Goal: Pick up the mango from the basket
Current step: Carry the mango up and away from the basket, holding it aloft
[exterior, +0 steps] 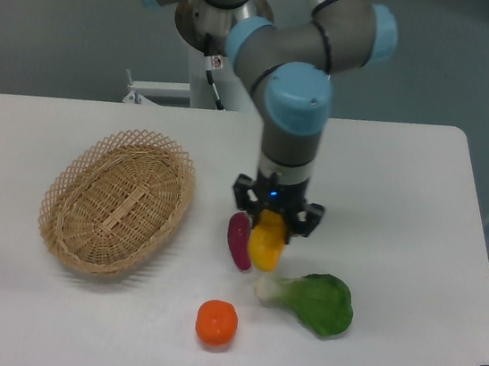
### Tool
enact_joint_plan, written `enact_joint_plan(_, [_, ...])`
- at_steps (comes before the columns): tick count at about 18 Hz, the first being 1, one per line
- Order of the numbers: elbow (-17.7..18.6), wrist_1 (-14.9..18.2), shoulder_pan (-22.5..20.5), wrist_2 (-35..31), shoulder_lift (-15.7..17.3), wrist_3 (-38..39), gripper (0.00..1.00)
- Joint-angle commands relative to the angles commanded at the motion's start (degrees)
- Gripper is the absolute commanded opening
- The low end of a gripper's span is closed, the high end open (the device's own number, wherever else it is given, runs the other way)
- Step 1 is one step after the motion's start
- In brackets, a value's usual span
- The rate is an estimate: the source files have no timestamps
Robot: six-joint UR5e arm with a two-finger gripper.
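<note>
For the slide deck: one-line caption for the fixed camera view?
End effector holds the mango above the table, beside the sweet potato; basket empty.

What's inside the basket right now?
Nothing: the basket shows only its bare woven floor. The mango hangs in the gripper over the table, beside the purple sweet potato.

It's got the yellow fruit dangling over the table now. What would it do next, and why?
Probably carry the mango a little farther to bare table before lowering it. The gripper holds it out of the basket, which is empty, but it hangs right beside the purple sweet potato and just above the green vegetable, so straight down looks crowded.
</note>
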State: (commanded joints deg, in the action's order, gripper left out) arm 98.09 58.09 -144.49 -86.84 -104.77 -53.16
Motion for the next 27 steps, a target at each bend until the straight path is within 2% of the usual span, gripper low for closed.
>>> enact_joint_plan(9, [-1.2, 0.0, -1.8, -1.0, -0.6, -9.7, 0.54])
enact_joint_plan(13, [-1.8, -0.4, -4.8, -1.7, -1.8, -16.0, 0.54])
enact_joint_plan(21, [-1.9, -0.5, -5.6, -3.0, -2.8, -21.1, 0.55])
enact_joint_plan(27, [-2.3, -0.5, -8.3, -3.0, -3.3, -25.5, 0.55])
